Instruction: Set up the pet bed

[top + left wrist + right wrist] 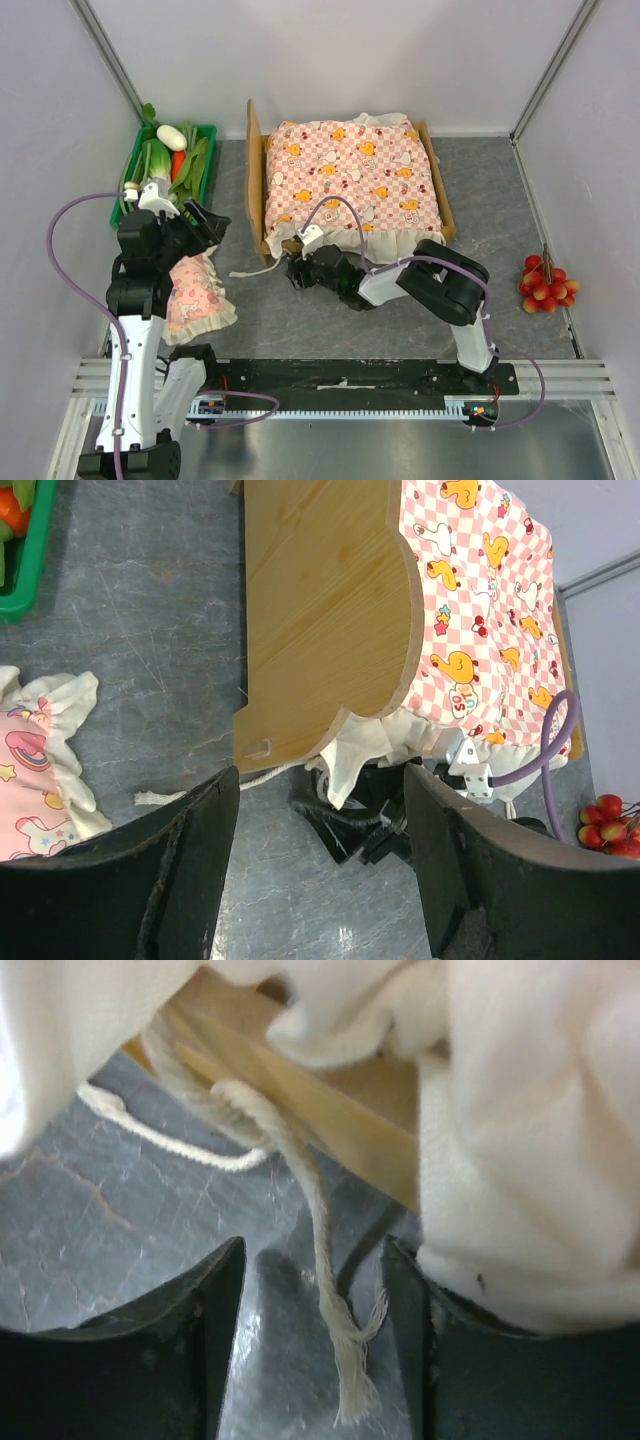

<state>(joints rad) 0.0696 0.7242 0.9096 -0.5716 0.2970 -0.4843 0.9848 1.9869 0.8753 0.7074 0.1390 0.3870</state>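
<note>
Pet bed [254, 170] sits mid-counter at the back. Long axis runs L-R from where I stand, curved headboard to the L, low footboard to the R. The far long side is just off the back wall [330, 60], so there's no room behind it. The checked mattress [350, 175] lies on the frame, w/ its frill spilling over the near rail.

Open grey counter [300, 320] in front of the bed, btwn it and the arm bases. That's the main free strip. The R side is fairly open too, w/ only a bunch of red fruit [545, 283] near the R wall, well apart from the footboard. The L side is tighter: a green tray [200, 128] of veg is close beside the headboard, and a pink pillow [195, 290] lies by the L arm.

R end effector [296, 262] is low at the bed's near-L corner, fingers apart. A white cord [325, 1290] dangles btwn them off the wood edge. It doesn't look pinched, though the close view is blurry.

L end effector [212, 224] hangs just outside the headboard, above the pillow, fingers spread wide and gripping nothing.
</note>
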